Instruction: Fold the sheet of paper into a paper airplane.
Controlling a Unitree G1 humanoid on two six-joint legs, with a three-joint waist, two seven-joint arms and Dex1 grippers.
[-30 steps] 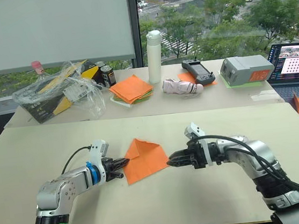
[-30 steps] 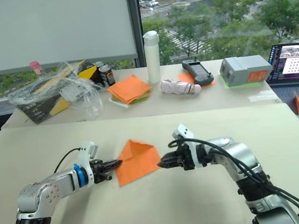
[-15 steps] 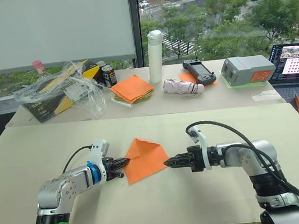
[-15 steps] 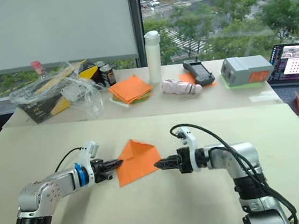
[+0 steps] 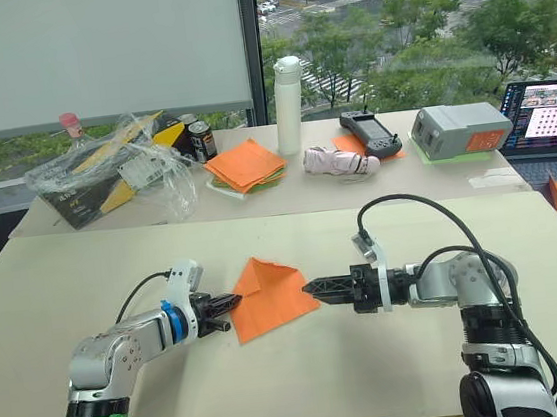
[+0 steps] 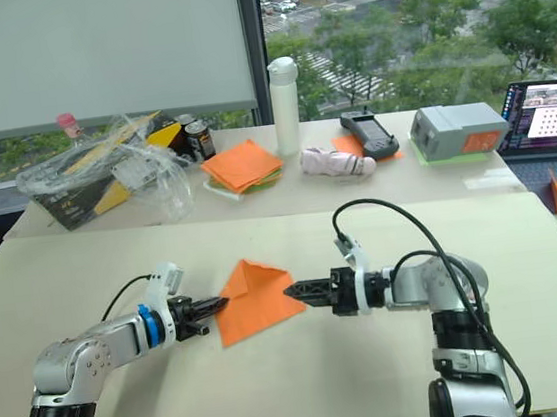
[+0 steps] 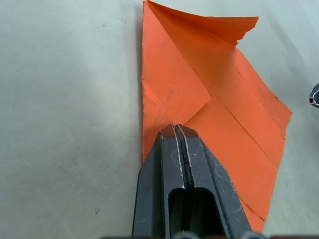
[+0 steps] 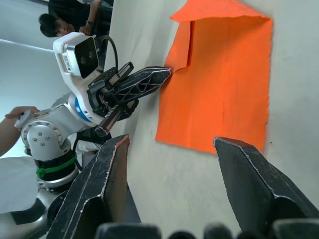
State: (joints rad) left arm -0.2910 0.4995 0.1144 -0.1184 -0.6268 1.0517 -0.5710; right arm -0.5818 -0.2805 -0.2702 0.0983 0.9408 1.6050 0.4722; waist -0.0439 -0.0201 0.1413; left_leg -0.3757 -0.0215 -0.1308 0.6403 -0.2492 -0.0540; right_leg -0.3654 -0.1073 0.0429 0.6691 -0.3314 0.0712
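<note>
Left eye view: the sheet of paper is seen lying on the near worktop, between the two pincers, already partly folded — one corner flap is turned over onto the sheet and a second flap is raised slightly at its far edge. The left pincer is brought in low from the left, its two black fingers pressed together, and in the left wrist view the tips are placed on the left edge of the sheet, just below the folded flap; whether the edge is caught between them or merely pressed under them cannot be told. The right pincer is held level just off the sheet's right edge, apart from the paper, and in the right wrist view its fingers are spread wide with nothing between them. On the far worktop a stack of orange and green sheets is laid, with a white bottle just to its right, a crumpled clear plastic bag to its left, and — further right — a grey box and a laptop.
</note>
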